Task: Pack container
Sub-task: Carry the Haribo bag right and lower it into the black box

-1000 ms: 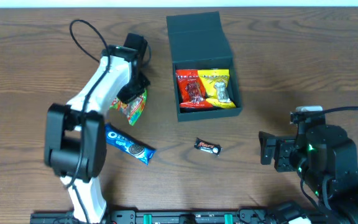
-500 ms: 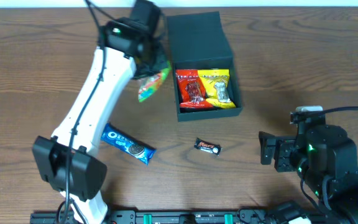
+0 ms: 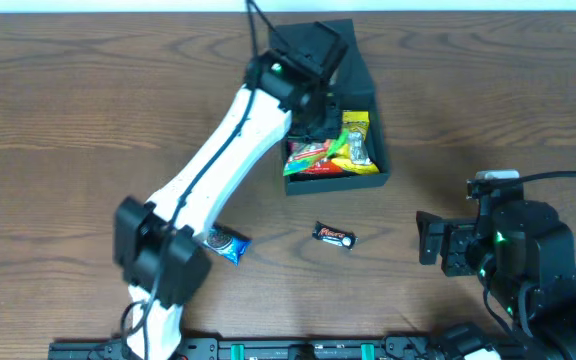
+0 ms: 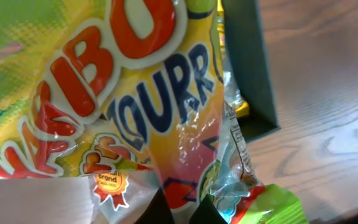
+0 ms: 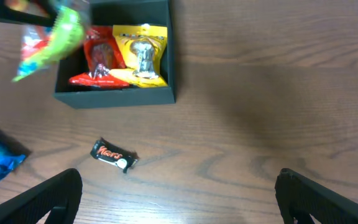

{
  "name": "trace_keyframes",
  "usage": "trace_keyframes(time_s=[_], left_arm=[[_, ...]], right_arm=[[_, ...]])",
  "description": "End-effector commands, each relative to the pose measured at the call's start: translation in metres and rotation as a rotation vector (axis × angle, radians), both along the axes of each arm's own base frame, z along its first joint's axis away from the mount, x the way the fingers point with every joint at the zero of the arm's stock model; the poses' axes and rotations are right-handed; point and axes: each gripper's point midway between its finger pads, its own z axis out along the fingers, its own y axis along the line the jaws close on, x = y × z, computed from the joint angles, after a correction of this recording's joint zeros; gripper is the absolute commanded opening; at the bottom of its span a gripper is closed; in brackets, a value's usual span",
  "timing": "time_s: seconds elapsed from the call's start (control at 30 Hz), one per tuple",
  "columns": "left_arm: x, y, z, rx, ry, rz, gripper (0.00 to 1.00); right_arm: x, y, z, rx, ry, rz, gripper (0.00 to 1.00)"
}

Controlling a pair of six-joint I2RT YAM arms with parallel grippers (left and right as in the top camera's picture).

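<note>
Well, on my wooden table (image 3: pixel 488 120) the left arm (image 3: pixel 218 160) reaches far across to the container (image 3: pixel 333 183), which sits open at far centre with its lid up. My left gripper (image 4: pixel 182 210) pinches a Haribo packet (image 4: pixel 123 106) over its left half, beside a yellow packet (image 3: pixel 356 140). My right gripper (image 5: pixel 179 202) hangs spread wide at near right. Nearer than the container lie an Oreo pack (image 3: pixel 230 244) and, to its right, a Mars bar (image 3: pixel 334 237).

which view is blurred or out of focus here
Right wrist view: the candy packet at upper left is smeared by motion, while the container and Mars bar are crisp. Left wrist view: the packet crowds the lens and fills most of the frame. Overhead view: sharp except for the blurred left arm, evenly lit, no strong glare.
</note>
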Motion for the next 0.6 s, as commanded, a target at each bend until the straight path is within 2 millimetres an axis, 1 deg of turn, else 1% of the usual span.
trace_keyframes(time_s=[0.0, 0.17, 0.23, 0.3, 0.37, 0.47, 0.57], left_arm=[[0.003, -0.026, -0.002, -0.039, 0.01, -0.083, 0.05], [0.0, -0.059, -0.013, -0.022, 0.008, -0.163, 0.05], [-0.005, -0.072, -0.018, -0.016, 0.003, -0.209, 0.05], [-0.01, -0.081, -0.023, -0.007, 0.0, -0.242, 0.05], [-0.014, -0.083, -0.031, 0.02, 0.0, -0.259, 0.05], [-0.015, -0.077, -0.041, 0.081, 0.0, -0.255, 0.05], [-0.009, -0.074, -0.043, 0.099, -0.018, -0.241, 0.06]], right_arm=[[0.0, -0.001, 0.001, 0.001, -0.004, -0.011, 0.99], [0.0, -0.001, 0.001, 0.001, -0.004, -0.011, 0.99], [0.0, -0.001, 0.001, 0.001, -0.004, -0.011, 0.99], [0.0, -0.001, 0.001, 0.001, -0.004, -0.011, 0.99], [0.0, -0.001, 0.001, 0.001, -0.004, -0.011, 0.99], [0.0, -0.001, 0.001, 0.001, -0.004, -0.011, 0.99], [0.0, -0.001, 0.001, 0.001, -0.004, -0.011, 0.99]])
